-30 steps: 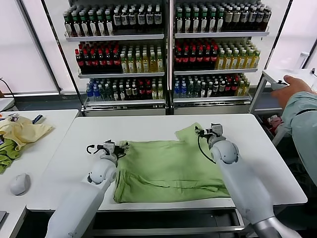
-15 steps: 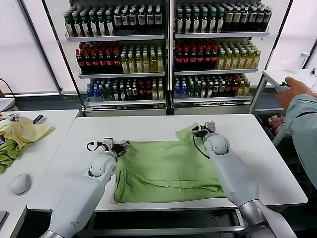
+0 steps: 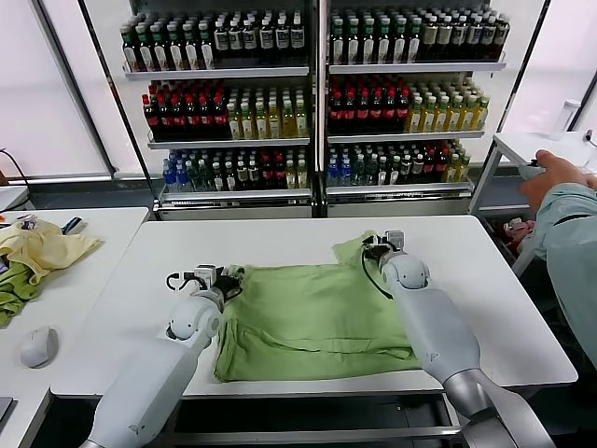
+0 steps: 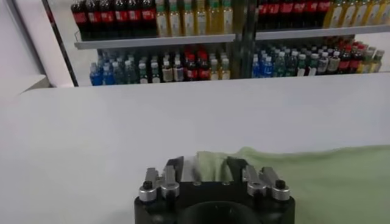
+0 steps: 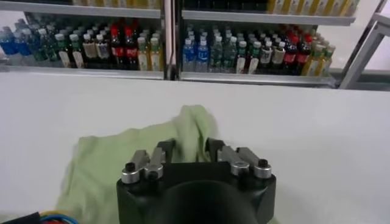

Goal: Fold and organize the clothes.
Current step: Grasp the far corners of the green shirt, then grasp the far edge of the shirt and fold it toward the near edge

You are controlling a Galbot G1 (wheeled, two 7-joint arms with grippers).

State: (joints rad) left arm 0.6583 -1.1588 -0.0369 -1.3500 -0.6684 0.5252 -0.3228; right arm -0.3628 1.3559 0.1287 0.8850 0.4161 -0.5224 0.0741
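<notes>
- Since a second ago: far right shoulder portion of light green shirt (image 3: pixel 312 313) barely changed; right gripper (image 3: pixel 377 245) shifted slightly left and farther from the robot; left gripper (image 3: pixel 227 276) barely displaced.
- Located spread across middle of white table (image 3: pixel 280 238), partly folded, lower hem towards the near edge; print not visible.
- Judged light, soft and limp: likely to sag and crease where unsupported, to slide easily over the smooth tabletop. Best taken by pinching corners or shoulder edges, both at once, to keep the fold line straight.
- Left gripper at far left corner of garment; in left wrist view fingers (image 4: pixel 177 170) stand either side of a raised ridge of cloth, apparently pinching it.
- Right gripper at far right corner; in right wrist view fingers (image 5: pixel 214 148) bracket a bunched fold of cloth, apparently gripping it.
- Pale yellow cloth (image 3: pixel 37 246) and darker green cloth (image 3: pixel 13 289) lying on adjacent table at left, well apart from shirt; white mouse-like object (image 3: pixel 37 346) near them.
- Bottle-stocked shelves (image 3: pixel 317 93) behind table.
- Person's arm (image 3: pixel 564 201) at right edge, well apart from shirt.
</notes>
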